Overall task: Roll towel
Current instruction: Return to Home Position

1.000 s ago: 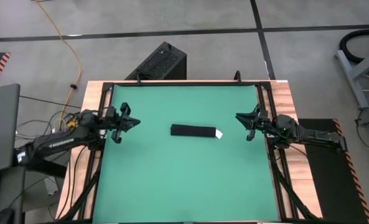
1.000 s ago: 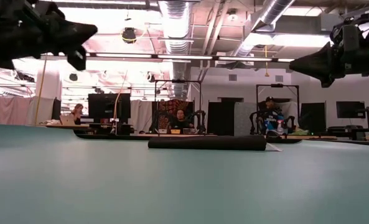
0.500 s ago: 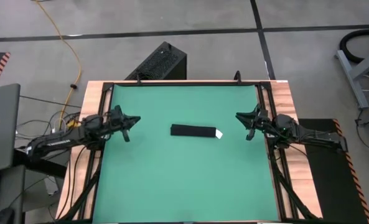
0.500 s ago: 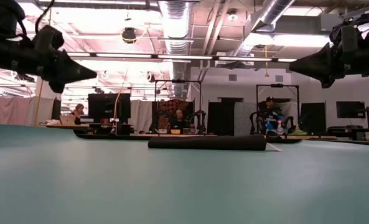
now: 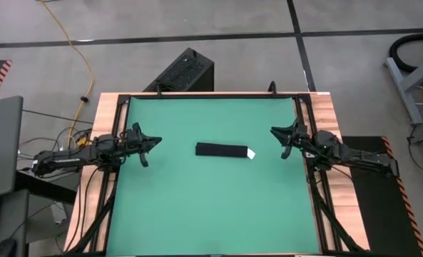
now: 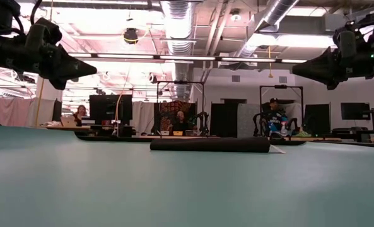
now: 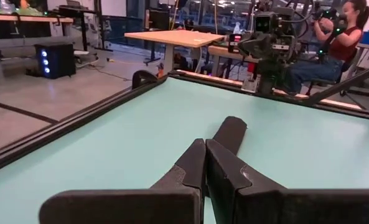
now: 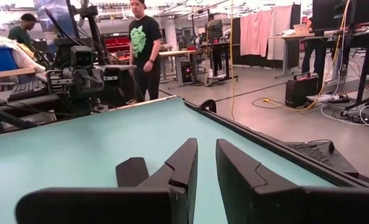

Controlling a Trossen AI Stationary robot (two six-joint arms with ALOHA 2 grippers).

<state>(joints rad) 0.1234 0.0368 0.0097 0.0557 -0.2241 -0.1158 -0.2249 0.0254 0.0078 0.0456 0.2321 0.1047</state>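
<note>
The black towel (image 5: 222,150) lies as a narrow roll in the middle of the green mat, its long side resting on the mat, with its white tag (image 5: 251,153) at the end nearer the table's right. It also shows in the low view (image 6: 210,144). My left gripper (image 5: 156,141) hovers above the mat's left part, shut and empty, pointing at the roll (image 7: 231,134). My right gripper (image 5: 274,133) hovers above the mat's right part, its fingers (image 8: 187,158) a narrow gap apart and empty, pointing at the roll (image 8: 132,172).
A hard black ribbed box (image 5: 182,71) stands on the floor beyond the table's far edge. Black rails (image 5: 120,114) frame the green mat (image 5: 211,207). People sit and stand in the room beyond the table.
My left gripper has come down somewhat above the mat's left part. The towel roll has stayed where it was.
</note>
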